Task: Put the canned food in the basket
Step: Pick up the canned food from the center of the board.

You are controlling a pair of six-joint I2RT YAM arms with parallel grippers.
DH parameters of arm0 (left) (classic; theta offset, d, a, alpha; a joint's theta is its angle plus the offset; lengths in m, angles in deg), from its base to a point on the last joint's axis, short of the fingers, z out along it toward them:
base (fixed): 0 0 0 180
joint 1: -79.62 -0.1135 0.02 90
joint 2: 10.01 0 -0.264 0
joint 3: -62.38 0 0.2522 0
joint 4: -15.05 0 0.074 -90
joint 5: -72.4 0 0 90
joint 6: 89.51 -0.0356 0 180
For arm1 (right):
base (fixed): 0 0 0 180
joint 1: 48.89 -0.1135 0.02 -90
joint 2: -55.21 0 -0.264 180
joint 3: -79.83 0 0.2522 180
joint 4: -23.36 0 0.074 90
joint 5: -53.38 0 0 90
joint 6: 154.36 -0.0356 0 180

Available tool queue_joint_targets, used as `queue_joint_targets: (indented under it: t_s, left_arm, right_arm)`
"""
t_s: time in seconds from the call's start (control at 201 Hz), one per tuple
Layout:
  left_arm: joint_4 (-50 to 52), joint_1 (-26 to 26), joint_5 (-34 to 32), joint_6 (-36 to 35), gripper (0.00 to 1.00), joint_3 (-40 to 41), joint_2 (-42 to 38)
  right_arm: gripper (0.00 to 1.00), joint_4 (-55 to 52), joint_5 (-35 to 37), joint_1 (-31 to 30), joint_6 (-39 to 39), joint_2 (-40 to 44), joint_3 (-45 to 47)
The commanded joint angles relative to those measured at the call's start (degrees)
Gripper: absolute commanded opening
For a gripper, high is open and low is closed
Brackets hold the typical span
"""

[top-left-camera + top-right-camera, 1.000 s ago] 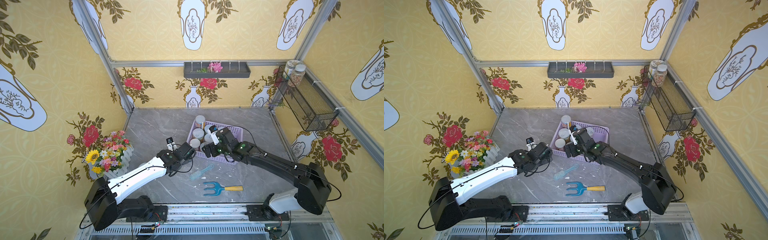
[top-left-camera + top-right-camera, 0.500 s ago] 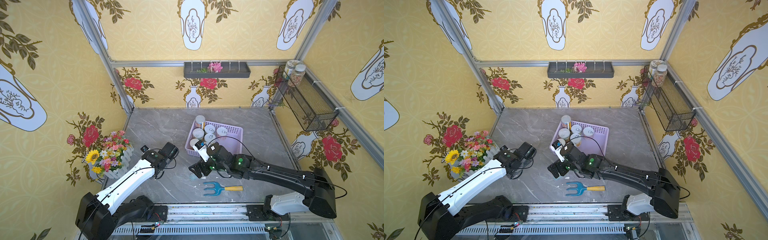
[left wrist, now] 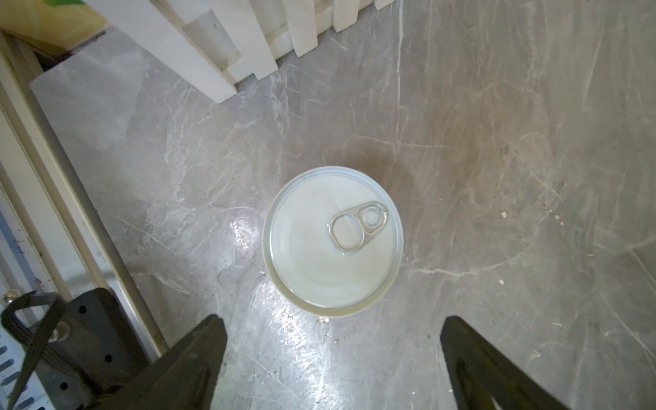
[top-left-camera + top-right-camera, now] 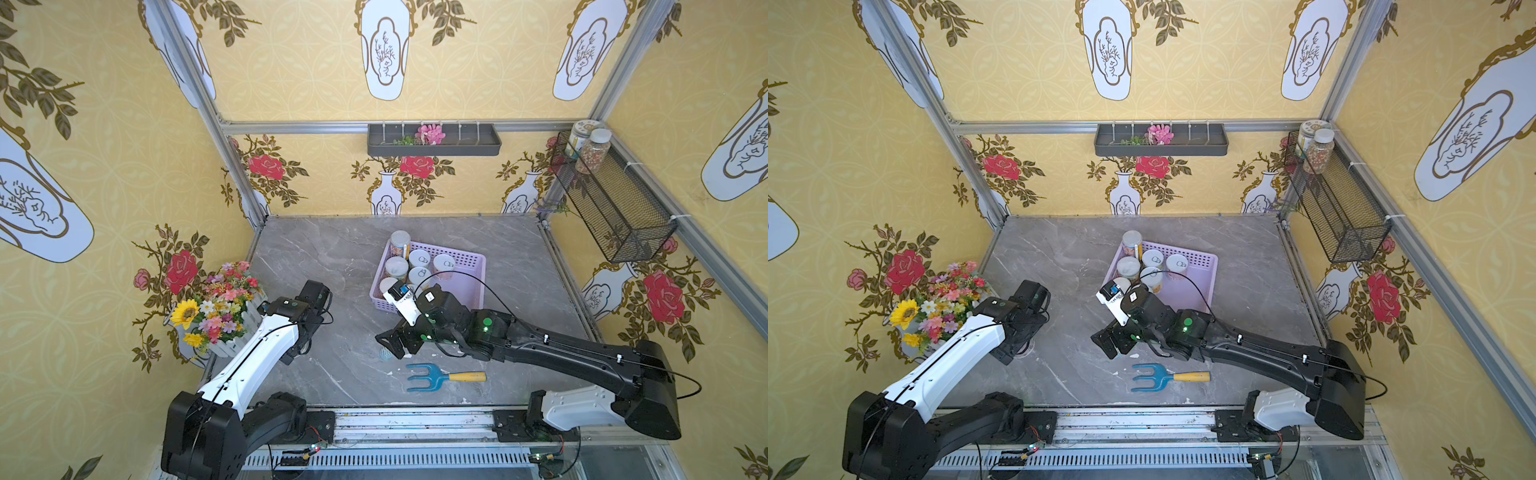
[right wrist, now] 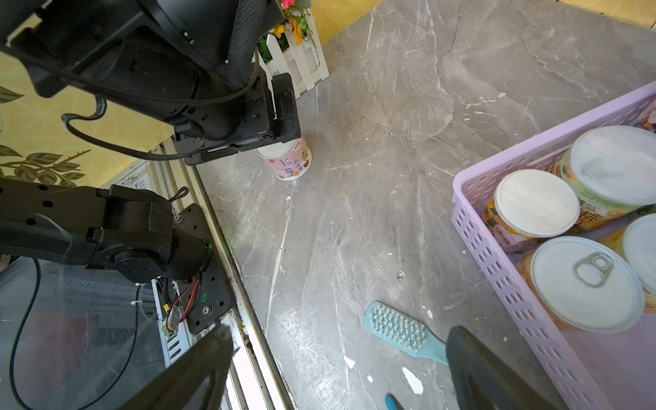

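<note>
Below the left gripper [image 3: 332, 321], its jaws spread wide and holding nothing, a can [image 3: 333, 241] stands upright on the table [image 3: 497, 142], long axis vertical, pull-tab facing up, well apart from the basket [image 4: 471, 266]. Other cans [image 4: 419, 258] stand upright inside it. The right gripper [image 5: 340, 332] hangs spread and empty nearby.

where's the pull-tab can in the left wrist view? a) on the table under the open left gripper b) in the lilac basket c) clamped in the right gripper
a: the can stands on the grey table below the left gripper, jaws apart and holding nothing.
</note>
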Motion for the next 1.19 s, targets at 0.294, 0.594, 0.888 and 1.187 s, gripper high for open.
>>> queue_joint_targets:
  t_s: [0.294, 0.594, 0.888, 1.187]
  left_arm:
    - [-5.1, -5.1, 2.9, -5.5, 1.00, 1.4, 1.5]
    - [-8.3, -9.1, 3.7, -8.2, 0.97, 2.9, 3.4]
    - [-11.8, -12.2, 5.3, -11.5, 0.93, 3.6, 5.2]
    - [-13.4, -13.0, 5.4, -12.7, 0.86, 4.4, 7.4]
  right_arm:
    - [0.97, 0.7, 0.6, 0.1, 0.3, 0.6, 0.5]
    - [0.97, 1.3, -3.9, 0.0, 1.6, 0.8, 0.2]
    - [0.97, 3.1, -10.0, -0.9, 3.0, -0.3, -0.5]
    - [0.97, 2.7, -9.2, -1.5, 2.8, -1.2, -0.9]
